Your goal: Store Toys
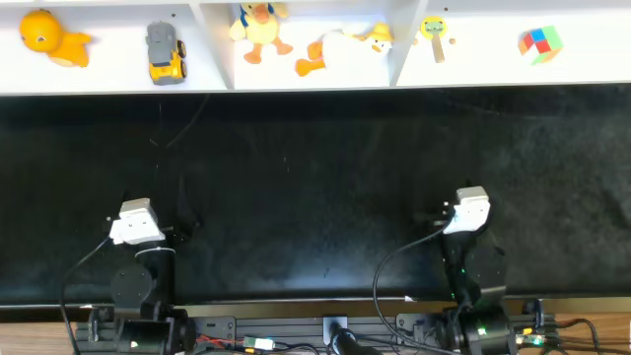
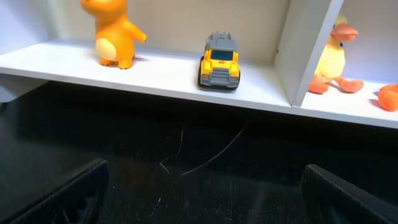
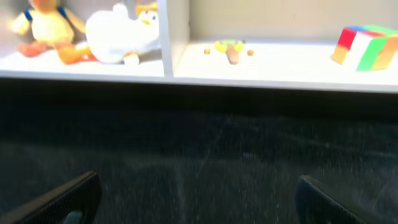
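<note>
The toys sit on the white shelf (image 1: pixel 118 77): orange figure (image 1: pixel 54 39) and yellow truck (image 1: pixel 165 51) left, yellow duck (image 1: pixel 259 30) and white duck (image 1: pixel 340 49) in the middle, rattle (image 1: pixel 434 35) and cube (image 1: pixel 540 42) right. The left gripper (image 2: pixel 205 193) and right gripper (image 3: pixel 196 199) hang spread and empty over the black mat (image 1: pixel 315 177), well apart from them

Six toys sat in the white shelf's (image 1: pixel 296 89) three compartments, two in each: one orange plastic dinosaur figure (image 1: pixel 51 37), one yellow-and-grey toy truck (image 1: pixel 164 52), one yellow plush duck (image 1: pixel 260 30), one white plush duck (image 1: pixel 340 49), one small yellow rattle (image 1: pixel 434 35) and one multicoloured puzzle cube (image 1: pixel 540 43).
</note>
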